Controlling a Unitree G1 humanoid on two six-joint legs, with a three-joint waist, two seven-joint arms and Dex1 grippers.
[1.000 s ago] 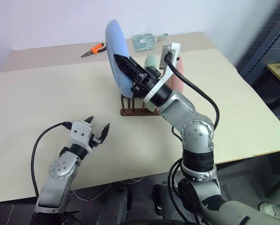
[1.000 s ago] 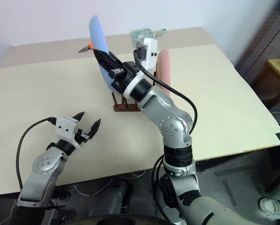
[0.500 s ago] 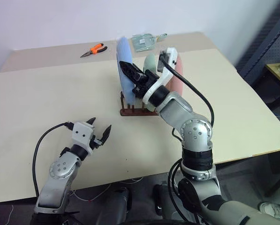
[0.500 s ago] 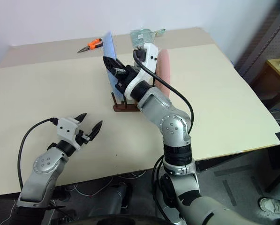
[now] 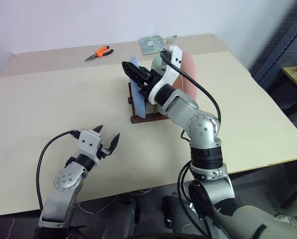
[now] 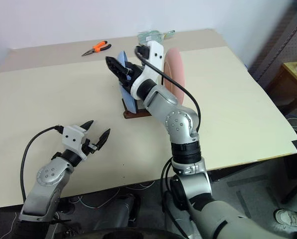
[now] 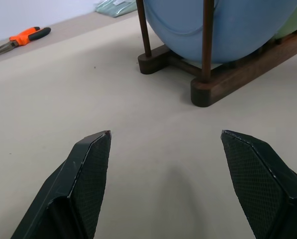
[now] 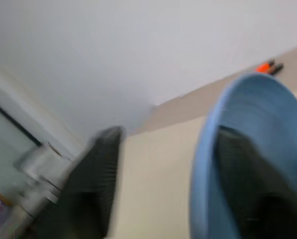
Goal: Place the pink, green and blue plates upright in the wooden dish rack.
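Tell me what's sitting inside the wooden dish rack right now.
The wooden dish rack holds the blue plate upright between pegs, with the green plate and pink plate behind; the right arm covers their lower parts.

I see a wide beige table (image 5: 49, 104) against a plain white wall (image 5: 63, 22). On my right there is a dark pegboard panel (image 5: 282, 47), a small wooden side table (image 5: 295, 77), and grey floor (image 5: 267, 184) with cables (image 5: 96, 206).
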